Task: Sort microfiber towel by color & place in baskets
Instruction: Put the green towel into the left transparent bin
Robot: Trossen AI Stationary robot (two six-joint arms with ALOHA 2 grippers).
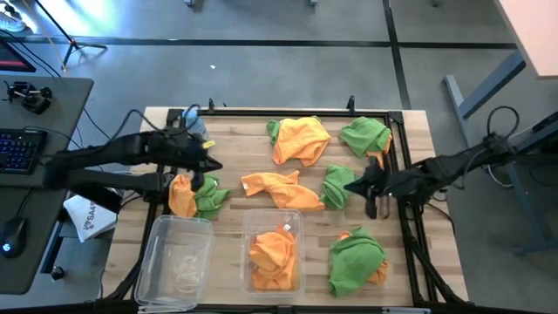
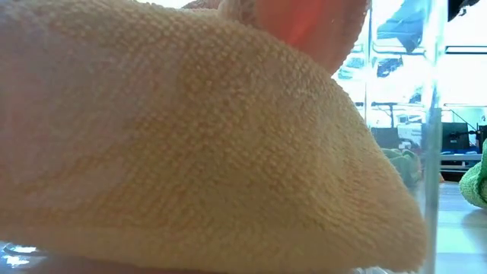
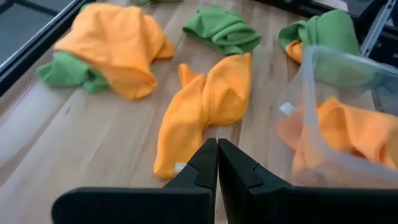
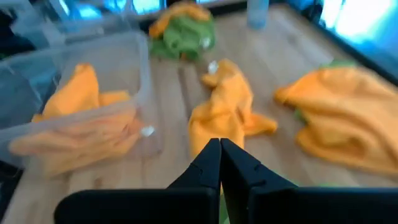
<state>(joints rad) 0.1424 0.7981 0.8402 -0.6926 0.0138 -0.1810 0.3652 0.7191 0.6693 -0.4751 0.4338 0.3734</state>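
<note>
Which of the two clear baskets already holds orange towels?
The basket nearer the table's middle holds orange towels; the other basket, on the left arm's side, holds none.

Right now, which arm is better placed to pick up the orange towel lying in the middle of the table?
Probably the right. The right gripper hangs just beside the green towel next to the orange one, with jaws shut. The left gripper, also shut, is farther off, above a small orange and green pile.
</note>
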